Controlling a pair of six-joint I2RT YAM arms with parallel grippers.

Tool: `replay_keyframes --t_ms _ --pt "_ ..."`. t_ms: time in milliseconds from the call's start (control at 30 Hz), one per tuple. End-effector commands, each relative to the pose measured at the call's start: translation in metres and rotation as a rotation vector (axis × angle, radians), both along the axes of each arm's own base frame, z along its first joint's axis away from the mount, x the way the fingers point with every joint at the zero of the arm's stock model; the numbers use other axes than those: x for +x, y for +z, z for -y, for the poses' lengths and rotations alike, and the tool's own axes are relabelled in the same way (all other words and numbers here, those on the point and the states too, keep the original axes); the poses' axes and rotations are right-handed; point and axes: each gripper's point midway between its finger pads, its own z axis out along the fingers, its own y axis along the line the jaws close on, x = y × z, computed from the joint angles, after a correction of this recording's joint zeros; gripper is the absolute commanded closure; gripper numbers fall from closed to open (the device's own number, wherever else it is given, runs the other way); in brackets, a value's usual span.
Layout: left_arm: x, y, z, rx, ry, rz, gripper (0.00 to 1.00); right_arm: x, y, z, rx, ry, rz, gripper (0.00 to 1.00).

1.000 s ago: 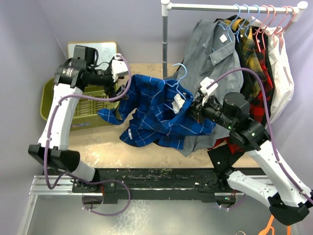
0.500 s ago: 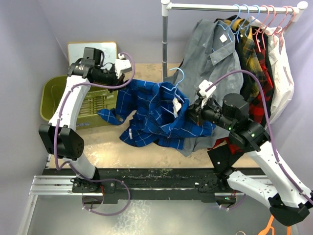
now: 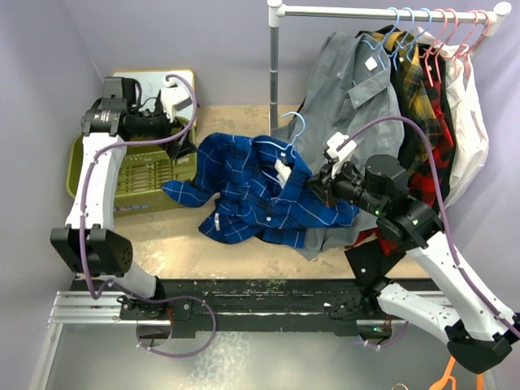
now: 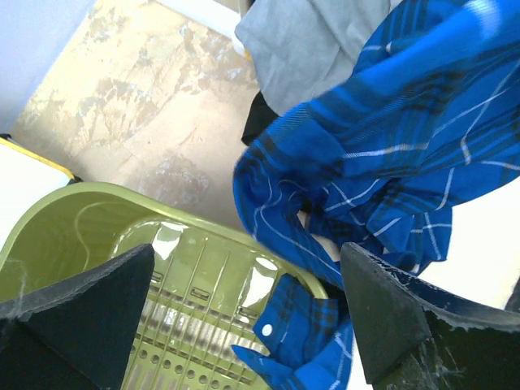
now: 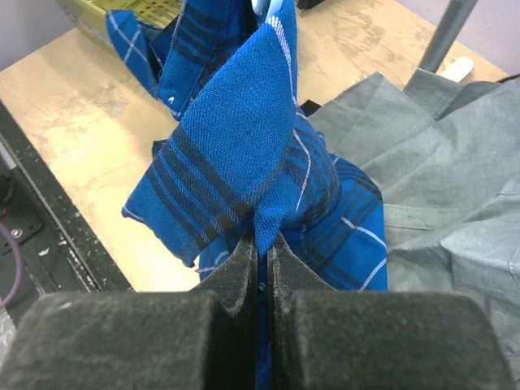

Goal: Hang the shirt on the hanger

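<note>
1. The shirt point(image 3: 244, 191) lies bunched in the middle of the desk point(image 3: 166, 236), between a green basket point(image 3: 93, 175) and the clothes hanging at the right. One sleeve end drapes over the basket's rim.
2. The hanger point(image 3: 296, 128) sits in the shirt's collar area. Its curved hook rises clear above the cloth, beside the white neck label.
3. The right pincer point(image 5: 262, 244) is closed on a raised fold of the shirt, and its pads meet on the blue cloth.
4. The left pincer point(image 4: 244, 252) is spread wide and grips nothing. It hangs over the basket's rim and the draped sleeve.
5. A grey shirt point(image 3: 353, 81) hangs from the rail point(image 3: 382, 11) behind, and its lower part spreads onto the desk just beside the blue shirt.
</note>
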Motion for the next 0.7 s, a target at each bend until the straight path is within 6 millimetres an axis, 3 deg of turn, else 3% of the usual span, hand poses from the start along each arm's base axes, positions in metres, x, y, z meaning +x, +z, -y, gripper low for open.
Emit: replay_keyframes --t_ms 0,133,300,367,533,667 --pt "-0.022 0.092 0.005 -0.094 0.073 0.207 0.01 0.016 0.017 0.012 0.037 -0.112 0.070 1.00" --pt "-0.033 0.130 -0.001 -0.131 0.166 0.251 0.01 0.020 0.021 0.036 0.056 -0.258 0.076 1.00" --pt "-0.044 0.152 -0.009 -0.147 0.253 0.242 0.01 0.025 0.014 0.067 0.029 -0.458 0.001 1.00" --pt "-0.039 0.157 -0.023 -0.152 0.379 0.236 0.01 0.025 0.009 0.081 -0.031 -0.531 -0.039 1.00" --pt "-0.034 0.163 -0.060 -0.181 0.685 0.222 0.01 0.023 0.038 0.120 -0.114 -0.688 0.011 1.00" --pt "-0.037 0.151 -0.071 -0.162 0.755 0.202 0.01 0.031 0.064 0.142 -0.159 -0.807 0.086 1.00"
